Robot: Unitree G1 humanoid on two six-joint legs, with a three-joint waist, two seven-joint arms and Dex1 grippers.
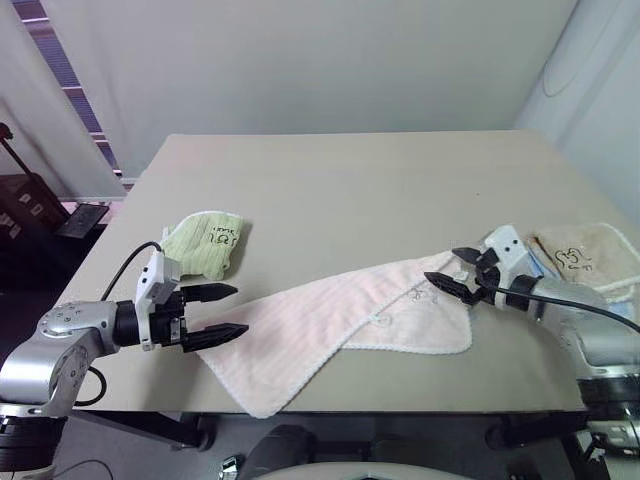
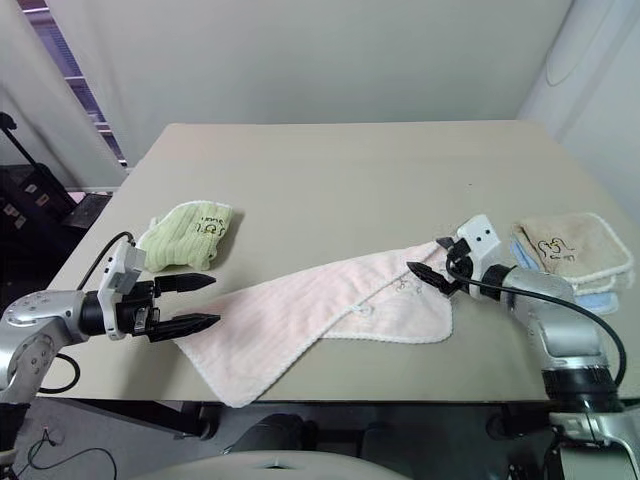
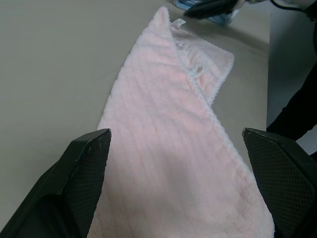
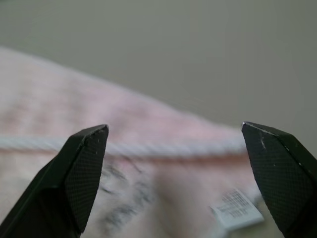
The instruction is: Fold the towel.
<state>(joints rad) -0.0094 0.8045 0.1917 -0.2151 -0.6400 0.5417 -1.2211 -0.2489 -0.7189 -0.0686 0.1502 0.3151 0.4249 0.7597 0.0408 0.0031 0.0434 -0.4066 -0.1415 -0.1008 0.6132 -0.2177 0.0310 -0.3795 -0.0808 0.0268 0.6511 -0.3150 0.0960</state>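
Tabletop [image 1: 330, 180]: towel [image 1: 330, 325] half-folded, left gripper [image 1: 214, 311] and right gripper [image 1: 462, 272] both wide open, empty; next we pinch its right corner.

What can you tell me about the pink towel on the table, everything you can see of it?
The towel is pale pink terry with fine ribbed stripes, white stitched edging and a small white tag. It lies flat on the beige table, folded over itself on a slant, with one corner reaching the table's near edge. The left claw is open at its left end, and the right claw is open just above its right end; neither grips it.
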